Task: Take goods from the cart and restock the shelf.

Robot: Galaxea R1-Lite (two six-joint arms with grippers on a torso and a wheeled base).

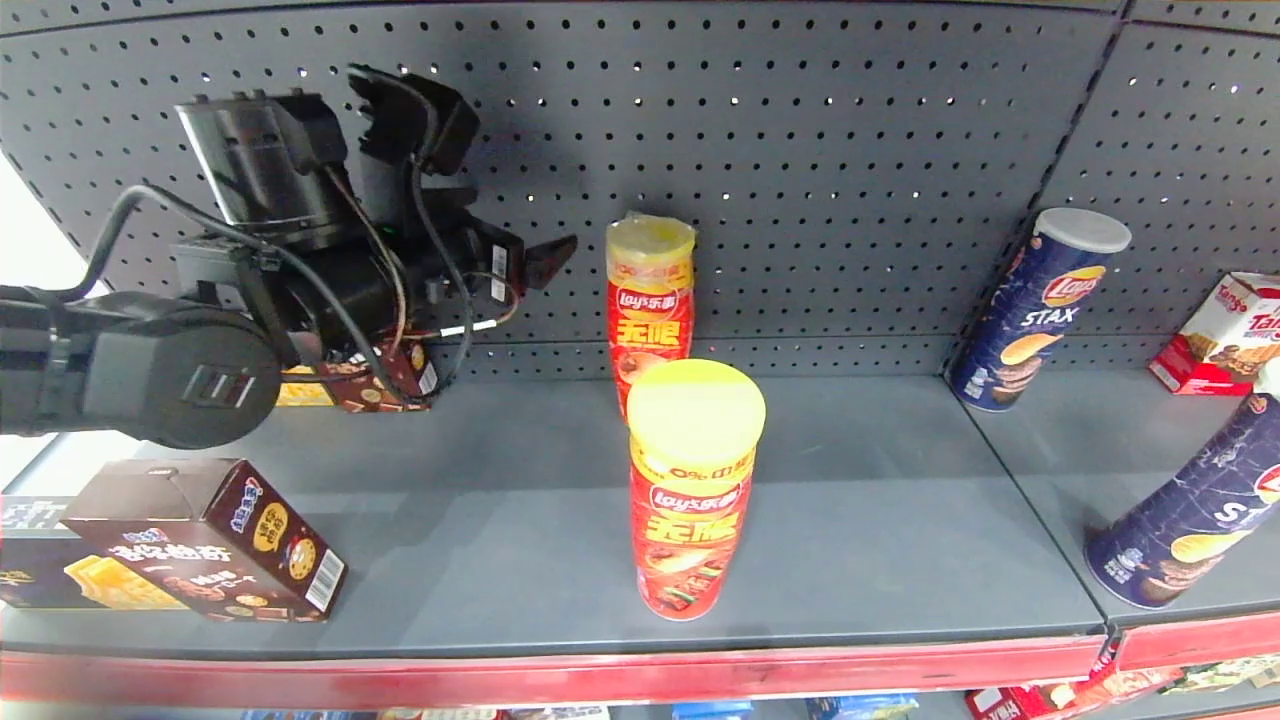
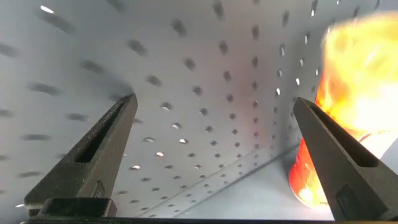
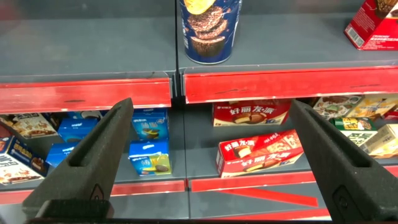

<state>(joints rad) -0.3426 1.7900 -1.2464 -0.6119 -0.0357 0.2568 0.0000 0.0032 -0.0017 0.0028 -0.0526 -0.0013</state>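
- We find the head view evenly lit from above; the pegboard (image 1: 850, 150) shows bright glints through some holes.
- We note blown-out white at the frame's left edge.
- The shelf edge (image 1: 600, 675) bows toward the corners.
- Left wrist view: glare washes out the red can (image 2: 357, 93).

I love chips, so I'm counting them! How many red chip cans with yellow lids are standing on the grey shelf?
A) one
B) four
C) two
C: two stand upright on the shelf, the front red can near the front edge and the back red can behind it by the pegboard wall.
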